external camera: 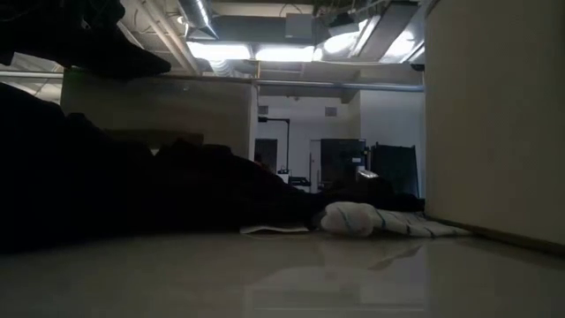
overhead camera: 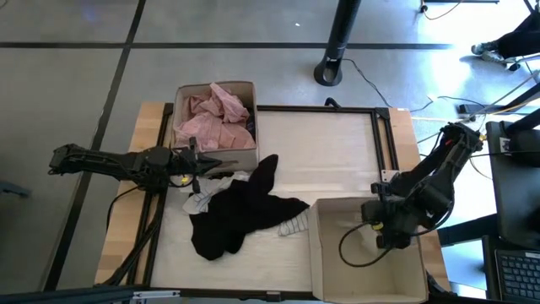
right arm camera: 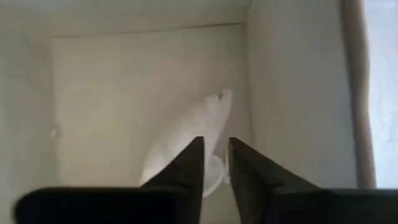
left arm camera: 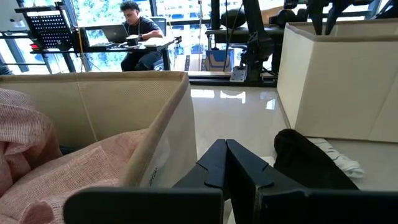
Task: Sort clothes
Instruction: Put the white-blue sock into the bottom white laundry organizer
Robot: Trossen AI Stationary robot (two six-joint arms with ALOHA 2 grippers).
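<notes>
A heap of black garments [overhead camera: 236,215] lies on the table's middle left, with a white striped piece [overhead camera: 295,224] at its right edge and a pale piece [overhead camera: 201,201] at its left. The heap also shows in the left wrist view [left arm camera: 305,162] and the low view [external camera: 132,194]. Pale pink garments [overhead camera: 221,114] fill the far cardboard box [overhead camera: 181,93]. My left gripper [left arm camera: 225,148] is shut and empty, hovering by that box's near wall [left arm camera: 177,124]. My right gripper [right arm camera: 216,148] points down into the near right box [overhead camera: 325,253], its fingers a small gap apart, above a white piece [right arm camera: 186,134] on the box floor.
A dark frame [overhead camera: 375,135] borders the pale tabletop. The near right box's wall [external camera: 494,115] stands tall at the right of the low view. Bare tabletop [overhead camera: 321,152] lies between the two boxes. A person sits at a desk [left arm camera: 140,31] beyond the table.
</notes>
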